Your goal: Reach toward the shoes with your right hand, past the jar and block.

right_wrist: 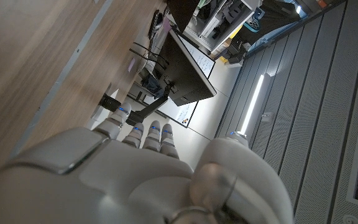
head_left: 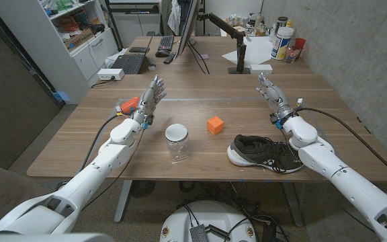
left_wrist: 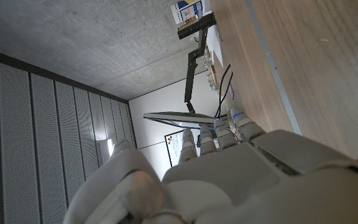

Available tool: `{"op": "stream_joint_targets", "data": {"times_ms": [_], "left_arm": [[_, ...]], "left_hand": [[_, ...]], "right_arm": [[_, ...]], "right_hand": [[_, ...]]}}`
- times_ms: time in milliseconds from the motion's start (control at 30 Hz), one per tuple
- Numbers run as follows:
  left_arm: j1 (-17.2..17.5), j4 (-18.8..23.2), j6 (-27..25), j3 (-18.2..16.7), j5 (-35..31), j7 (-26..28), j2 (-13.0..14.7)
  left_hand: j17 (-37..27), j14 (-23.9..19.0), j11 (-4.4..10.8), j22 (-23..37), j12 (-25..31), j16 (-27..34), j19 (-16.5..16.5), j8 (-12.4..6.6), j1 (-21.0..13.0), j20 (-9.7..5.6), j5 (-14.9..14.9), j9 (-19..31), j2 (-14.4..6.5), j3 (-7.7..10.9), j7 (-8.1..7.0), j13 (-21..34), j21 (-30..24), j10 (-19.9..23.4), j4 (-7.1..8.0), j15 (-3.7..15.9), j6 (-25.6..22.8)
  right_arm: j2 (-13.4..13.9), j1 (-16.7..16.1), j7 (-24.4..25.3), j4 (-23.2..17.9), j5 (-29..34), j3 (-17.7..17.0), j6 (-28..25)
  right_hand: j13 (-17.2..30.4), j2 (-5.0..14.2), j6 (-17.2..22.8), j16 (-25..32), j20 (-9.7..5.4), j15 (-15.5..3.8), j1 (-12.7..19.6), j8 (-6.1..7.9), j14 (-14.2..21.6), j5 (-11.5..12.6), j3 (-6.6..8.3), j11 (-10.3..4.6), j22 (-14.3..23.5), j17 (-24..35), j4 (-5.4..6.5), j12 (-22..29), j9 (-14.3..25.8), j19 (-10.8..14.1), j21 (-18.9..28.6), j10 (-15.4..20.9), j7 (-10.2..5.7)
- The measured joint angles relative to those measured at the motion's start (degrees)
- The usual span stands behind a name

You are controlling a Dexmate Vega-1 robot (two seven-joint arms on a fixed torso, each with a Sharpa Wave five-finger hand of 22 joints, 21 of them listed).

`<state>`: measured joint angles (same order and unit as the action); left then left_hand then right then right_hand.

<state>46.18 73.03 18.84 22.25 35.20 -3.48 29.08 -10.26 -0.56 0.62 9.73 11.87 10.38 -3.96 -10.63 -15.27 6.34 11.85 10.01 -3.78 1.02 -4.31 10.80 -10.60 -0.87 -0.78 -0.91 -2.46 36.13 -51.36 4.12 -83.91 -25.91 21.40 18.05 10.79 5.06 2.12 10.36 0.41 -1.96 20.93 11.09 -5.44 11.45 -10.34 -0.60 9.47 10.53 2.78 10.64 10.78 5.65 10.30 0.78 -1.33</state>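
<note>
Wooden surface (head_left: 113, 144) in an office, with monitors and desk clutter along the far edge and a concrete wall on the right.

Going left to right: the left robot hand (head_left: 150, 97) is raised over the left side, fingers apart and pointing to the far end, holding nothing. Looks parked out of the way, since this job isn't its. Just behind it there's something orange (head_left: 129, 105); can't tell what.

Next is the jar (head_left: 177, 142), clear glass, upright, near the front edge. Right of it and a bit farther back is the orange block (head_left: 214, 125), apart from the jar.

Then the shoe (head_left: 266, 153), a dark sneaker with a white sole, lying near the front edge on the right, toe pointing right. I only see one for sure.

The right robot hand (head_left: 272, 94) is up on the far right, fingers spread, empty, well beyond the shoe. My guess is the reach hasn't started. Jar and block sit left of the shoe, so it hardly needs to pass them; it mostly has to come back toward the near edge and down.
</note>
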Motion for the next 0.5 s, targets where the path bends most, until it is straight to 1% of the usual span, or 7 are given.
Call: {"op": "stream_joint_targets", "data": {"times_ms": [300,367,500], "left_arm": [[0.81,0.87,0.53,-0.15,-0.32,0.67,0.11],[0.96,0.95,0.68,-0.19,-0.35,0.81,0.11],[1.13,1.03,0.83,-0.23,-0.38,0.92,0.11]], "left_hand": [[0.00,0.00,0.00,0.00,0.00,0.00,0.00,0.00,0.00,0.00,0.00,0.00,0.00,0.00,0.00,0.00,0.00,0.00,0.00,0.00,0.00],[0.01,0.00,0.00,0.00,0.00,0.00,0.00,0.00,0.00,0.00,0.00,0.00,0.00,0.00,0.00,0.00,0.00,0.00,0.00,0.00,0.00],[0.00,0.00,0.00,0.00,0.00,0.00,0.00,0.00,0.00,0.00,0.00,0.00,0.00,0.00,0.00,0.00,0.00,0.00,0.00,0.00,0.00]], "right_arm": [[1.78,-1.10,1.86,-2.07,3.45,-0.03,-0.12],[2.15,-1.40,2.56,-2.40,4.45,-0.06,-0.18],[2.70,-1.88,3.99,-3.33,6.47,-0.20,-0.34]], "right_hand": [[0.00,0.01,0.00,0.00,0.00,0.00,0.01,0.00,0.01,0.00,0.00,0.00,0.00,0.00,0.00,0.00,0.00,0.01,0.00,0.00,0.00],[0.00,0.31,0.00,0.00,0.00,0.00,0.31,0.00,0.01,0.00,0.00,0.00,0.00,0.00,0.00,0.00,0.00,0.01,0.00,0.00,0.00],[0.00,0.31,0.01,0.00,0.00,0.00,0.30,0.00,0.01,0.00,0.25,0.00,0.00,0.00,-0.25,0.00,0.00,0.01,0.00,0.01,0.00]]}}
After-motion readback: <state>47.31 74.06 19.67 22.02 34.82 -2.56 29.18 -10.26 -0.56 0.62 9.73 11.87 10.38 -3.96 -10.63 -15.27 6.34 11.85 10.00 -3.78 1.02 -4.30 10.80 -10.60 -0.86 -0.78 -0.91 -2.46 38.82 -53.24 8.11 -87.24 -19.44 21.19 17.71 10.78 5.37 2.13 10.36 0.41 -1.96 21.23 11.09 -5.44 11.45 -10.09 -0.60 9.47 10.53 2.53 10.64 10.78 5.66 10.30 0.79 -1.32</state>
